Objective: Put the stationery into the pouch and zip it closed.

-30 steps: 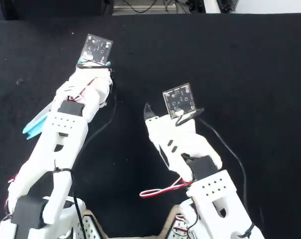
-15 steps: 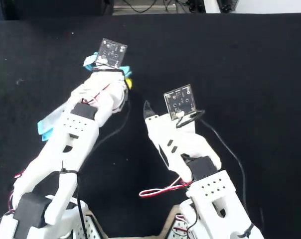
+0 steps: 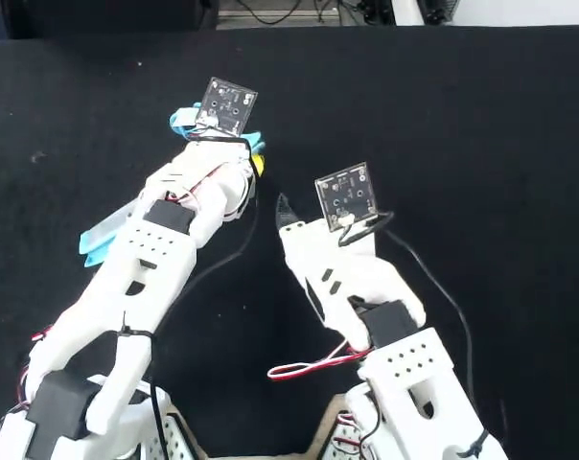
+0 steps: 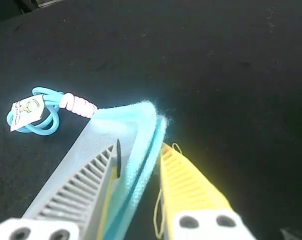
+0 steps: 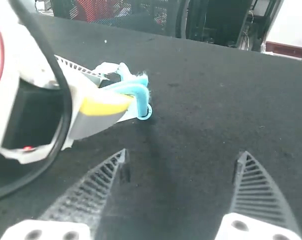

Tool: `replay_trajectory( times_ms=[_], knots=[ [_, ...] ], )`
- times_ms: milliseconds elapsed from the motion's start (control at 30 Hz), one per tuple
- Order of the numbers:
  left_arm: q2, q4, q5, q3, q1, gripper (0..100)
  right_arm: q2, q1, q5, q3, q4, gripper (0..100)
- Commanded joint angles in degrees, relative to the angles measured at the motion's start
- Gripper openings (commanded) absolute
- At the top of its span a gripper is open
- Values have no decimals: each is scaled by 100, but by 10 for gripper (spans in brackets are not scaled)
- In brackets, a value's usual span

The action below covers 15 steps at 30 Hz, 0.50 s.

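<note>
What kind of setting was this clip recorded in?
Probably a lab or office workroom: a table draped in black cloth, loose cables behind it, and what looks like a mesh-backed chair beyond.

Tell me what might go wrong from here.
1. The left claw pinches the pouch by a thin edge, so it may slip or twist out.
2. The looped cord trails from the pouch's end and could snag on a claw.
3. The open right claw sits close to the left claw, and a reach for the pouch may bump it.
</note>
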Motion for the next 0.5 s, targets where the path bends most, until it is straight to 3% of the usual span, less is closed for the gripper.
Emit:
replay_trajectory(
  times_ms=[0, 133, 467],
  knots=[
    [-26, -18, 79, -66, 75, 141, -66, 62, 35, -22, -149, 325],
    [-26, -18, 88, -22, 75, 220, -66, 62, 44, -22, -149, 325],
    [-88, -26, 79, -215, -4, 216, -66, 62, 44, -22, -149, 325]
  ],
)
